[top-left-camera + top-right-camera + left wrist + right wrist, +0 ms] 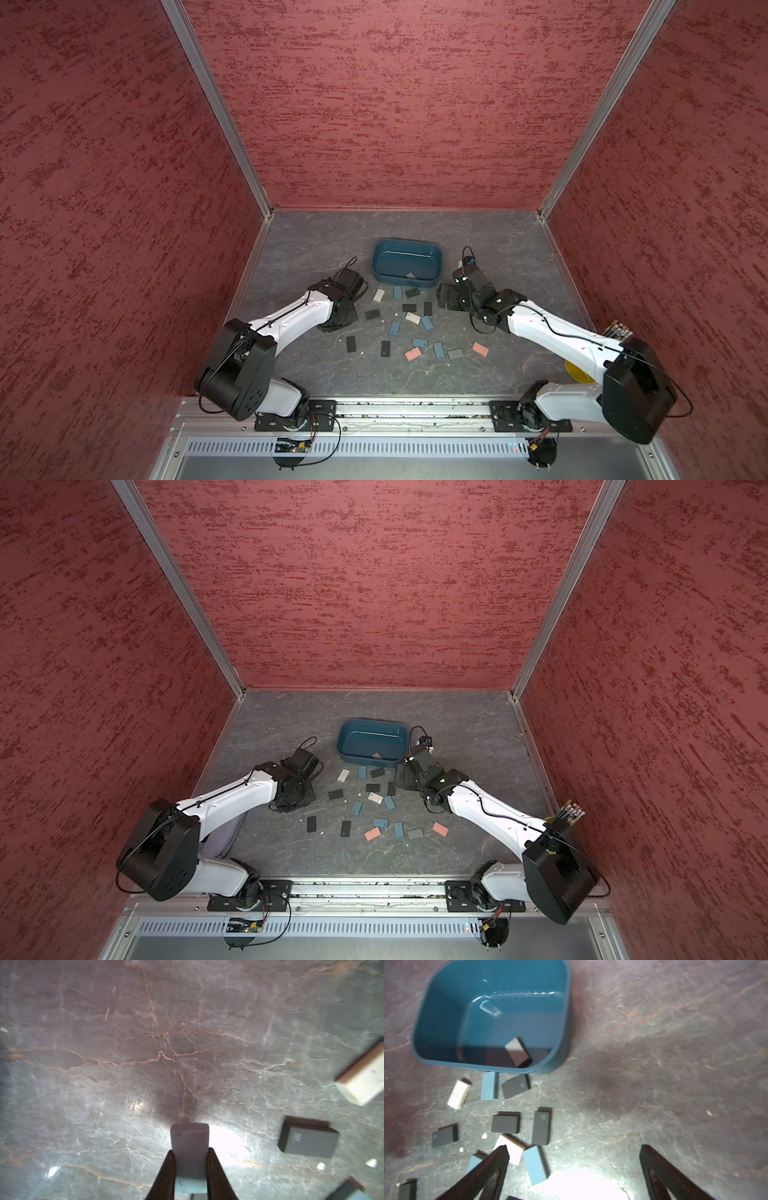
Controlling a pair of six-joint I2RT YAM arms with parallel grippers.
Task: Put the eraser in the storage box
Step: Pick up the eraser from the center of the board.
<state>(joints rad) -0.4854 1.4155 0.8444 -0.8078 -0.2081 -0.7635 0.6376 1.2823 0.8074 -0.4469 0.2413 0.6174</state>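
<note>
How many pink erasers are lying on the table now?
2. Both lie at the near edge of the scatter: the left pink eraser mid-table, the right pink eraser nearer the right arm. The arms may hide others.

The grey marbled tabletop [498,249] carries the storage box [390,281]. Small flat erasers [412,318] (black, blue, white, grey, pink) lie scattered in front of the box. A blue eraser [397,291] lies just beside its front wall, and a pink eraser [480,349] lies well apart from it.
</note>
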